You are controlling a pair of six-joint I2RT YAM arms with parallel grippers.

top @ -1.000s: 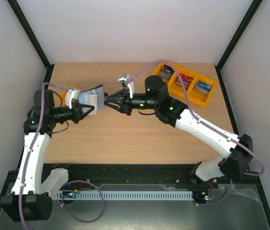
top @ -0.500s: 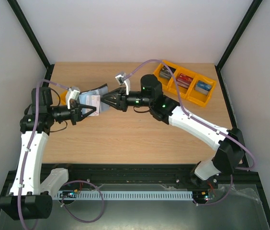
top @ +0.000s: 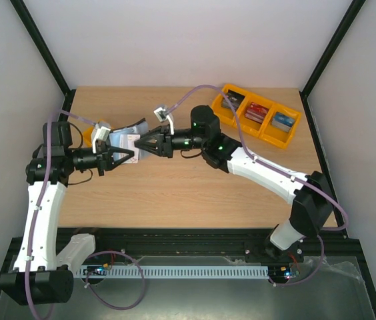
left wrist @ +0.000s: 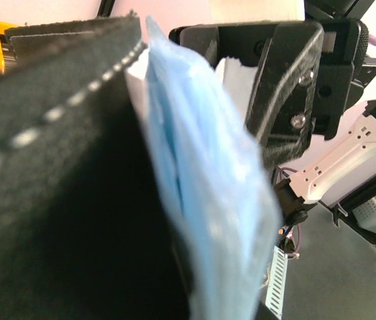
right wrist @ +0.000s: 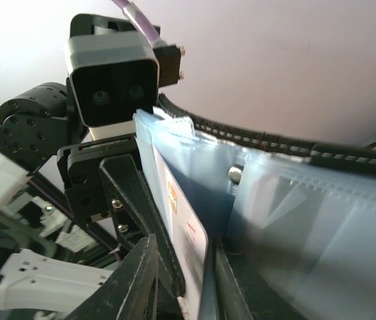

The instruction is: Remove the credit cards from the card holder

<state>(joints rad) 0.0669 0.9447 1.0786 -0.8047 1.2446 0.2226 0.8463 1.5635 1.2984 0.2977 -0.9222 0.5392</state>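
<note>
Card holder [top: 132, 129] held open above the tabletop [top: 175, 193], left of centre in the top view, clamped in the left fingers [top: 117, 157]. Right fingers [right wrist: 139, 280] set narrowly astride a credit card [right wrist: 187, 257] in its pocket; actual grip cannot be told.

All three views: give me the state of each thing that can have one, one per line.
left gripper: shut on the card holder.
right gripper: fingers astride the credit card; grip unclear.
card holder: open, held off the table.
credit card: in the holder's pocket.
yellow tray: on the table, a stack in each compartment.
</note>
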